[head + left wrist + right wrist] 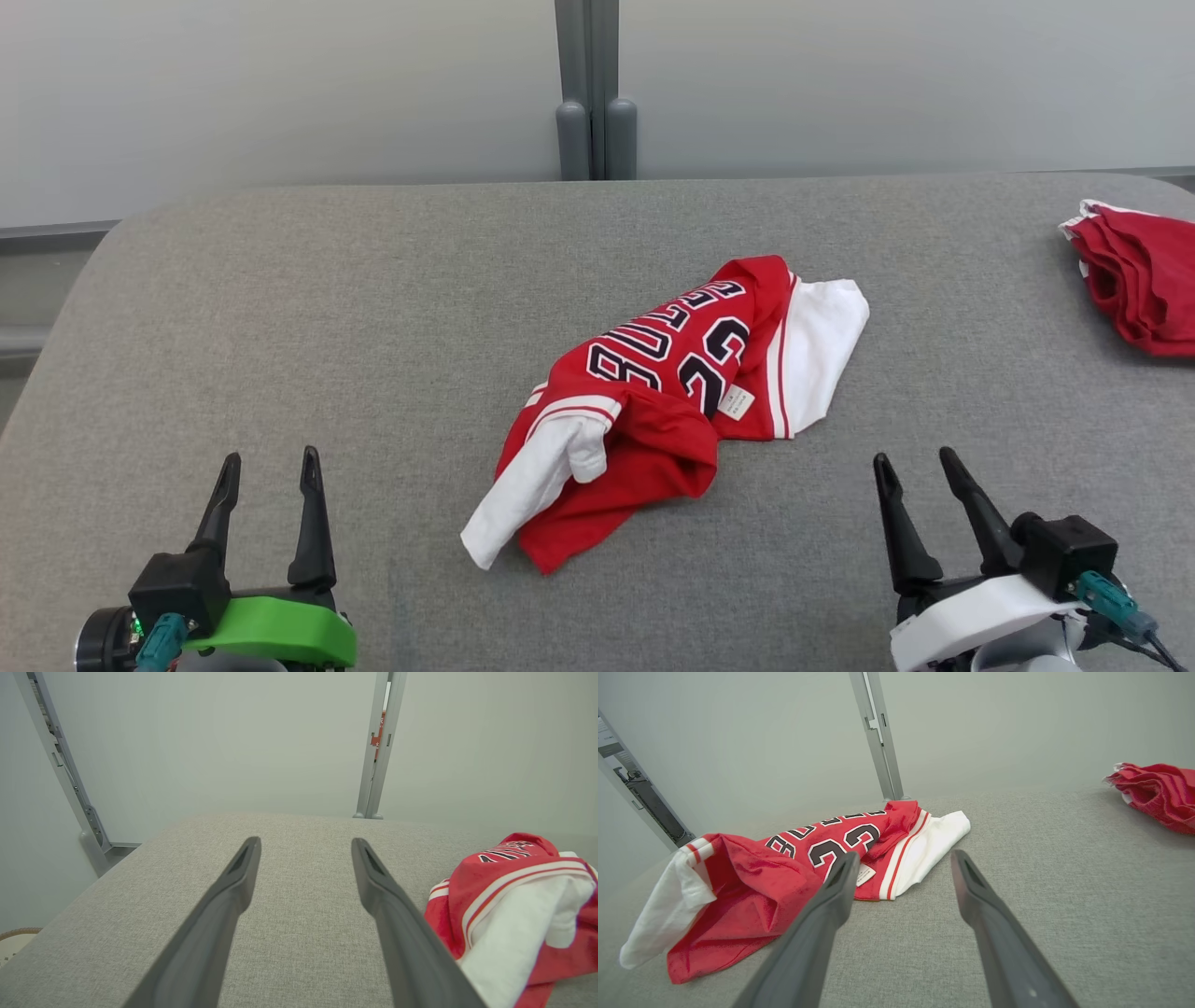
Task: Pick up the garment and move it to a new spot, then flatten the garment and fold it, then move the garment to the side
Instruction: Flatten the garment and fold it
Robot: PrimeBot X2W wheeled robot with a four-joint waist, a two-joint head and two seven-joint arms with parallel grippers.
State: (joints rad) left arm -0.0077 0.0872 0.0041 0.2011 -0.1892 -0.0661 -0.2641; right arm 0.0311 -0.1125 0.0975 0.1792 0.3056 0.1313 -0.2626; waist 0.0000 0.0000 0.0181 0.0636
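Note:
A crumpled red and white garment (667,401) with black numbers lies in a heap at the middle of the grey padded table (280,308). It also lies at the right edge of the left wrist view as the garment (514,910) and left of centre in the right wrist view as the garment (798,868). My left gripper (269,462) stands open near the front left, well left of the heap, nothing between its fingers. At the front right my right gripper (917,457) is open too, a short way right of the garment and apart from it.
A second bundle of red cloth (1139,275) lies at the table's far right edge, cut off by the frame; it is the red cloth (1157,793) in the right wrist view. A grey post (590,89) stands behind the table against pale wall panels.

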